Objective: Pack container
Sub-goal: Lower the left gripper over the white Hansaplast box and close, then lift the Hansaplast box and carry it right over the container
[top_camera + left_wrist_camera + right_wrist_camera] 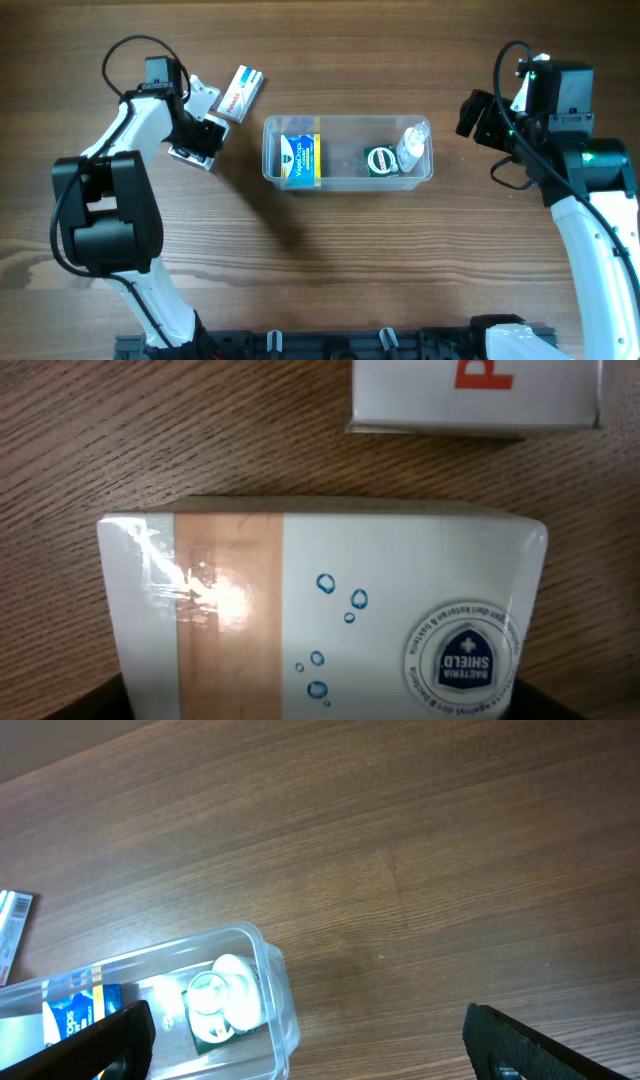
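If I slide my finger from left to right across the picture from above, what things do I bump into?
First the taped box, red-lettered box, then inside the container: blue box, green tin, bottle, and last the right pincer.

Wood-grain table (330,260), with what looks like a black rail (330,352) below.

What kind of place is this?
Probably a robot test bench, maybe in a lab: a left arm and a right arm stand at a wooden table, with a clear container and a white box laid out to pack.
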